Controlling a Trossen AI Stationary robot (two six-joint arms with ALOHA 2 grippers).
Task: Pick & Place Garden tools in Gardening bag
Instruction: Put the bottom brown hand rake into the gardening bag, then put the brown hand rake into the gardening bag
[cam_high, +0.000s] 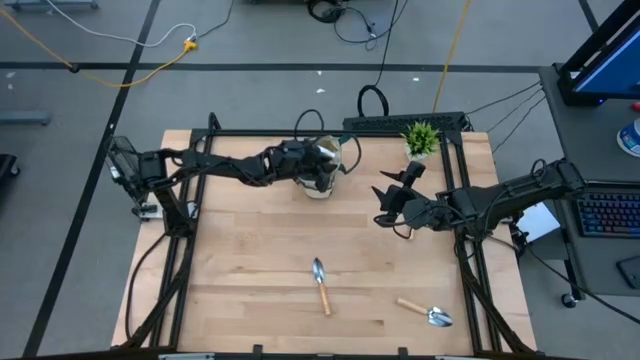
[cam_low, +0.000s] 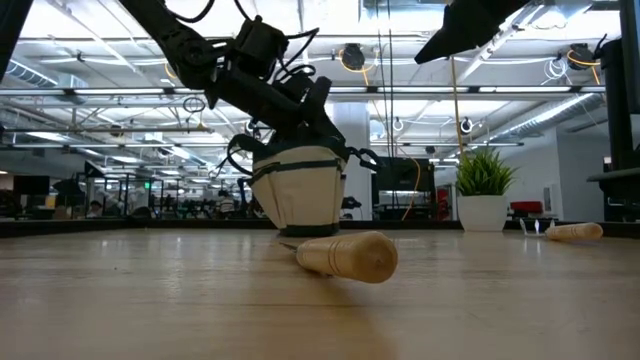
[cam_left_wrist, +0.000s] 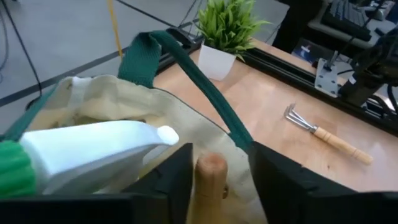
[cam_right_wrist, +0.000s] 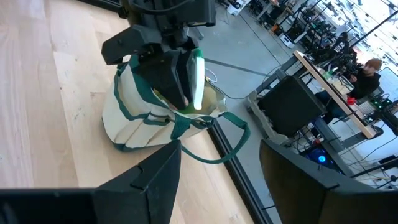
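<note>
Low view: one trowel is lying on the near worktop (cam_high: 250, 260) as I am holding the left gripper (cam_left_wrist: 211, 180), jaws parted around a wooden handle (cam_left_wrist: 210, 177), over the gardening bag (cam_high: 320, 172); the right gripper (cam_high: 382, 204), jaws spread, is hovering beside it.

bag (cam_high: 322, 170) behind trowel (cam_high: 321, 283) — plant (cam_high: 420, 139) right

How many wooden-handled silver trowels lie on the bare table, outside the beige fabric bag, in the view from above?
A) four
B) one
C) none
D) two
D: the high view shows one wooden-handled silver trowel mid-table and a second trowel toward the right front corner, both outside the beige fabric bag.
</note>
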